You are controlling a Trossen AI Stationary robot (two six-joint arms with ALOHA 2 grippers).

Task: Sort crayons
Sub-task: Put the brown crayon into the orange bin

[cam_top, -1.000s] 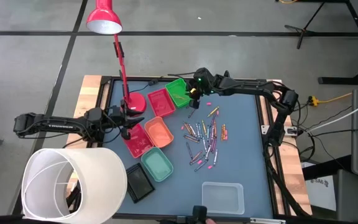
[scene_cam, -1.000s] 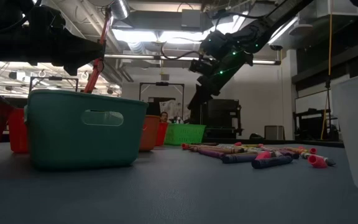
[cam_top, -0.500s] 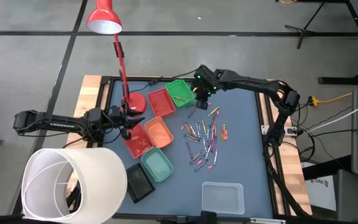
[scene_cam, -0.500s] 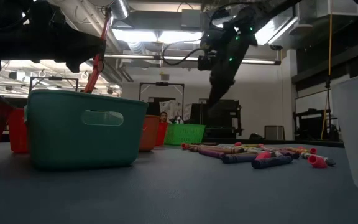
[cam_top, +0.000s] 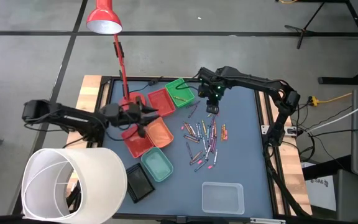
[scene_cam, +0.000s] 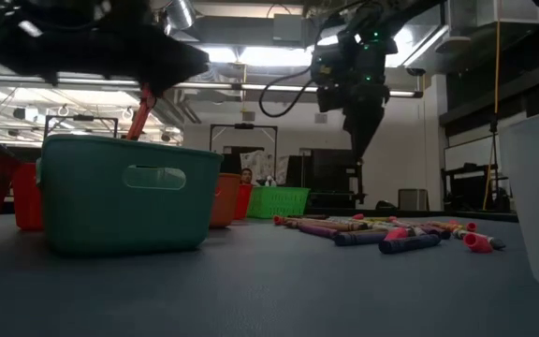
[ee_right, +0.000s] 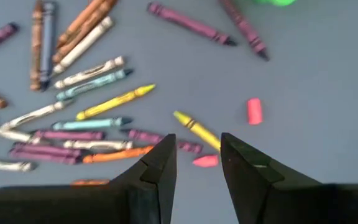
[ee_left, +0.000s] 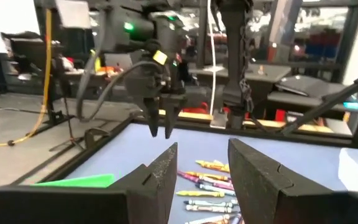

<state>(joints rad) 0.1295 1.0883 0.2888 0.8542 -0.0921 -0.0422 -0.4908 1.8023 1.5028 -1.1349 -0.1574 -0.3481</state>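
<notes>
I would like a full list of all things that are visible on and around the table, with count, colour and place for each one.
crayons: many, mixed colours, loose pile right of table centre
green tray: one, far edge of the table
red trays: two, in the row of trays, one beside the green tray
orange tray: one, middle of the row
teal tray: one, nearer end of the row
black tray: one, near left corner
clear tray: one, near edge
desk lamp: one, red, far left
white cylinder: one, near left
left gripper: open, empty, over the trays
right gripper: open, empty, above the crayons
</notes>
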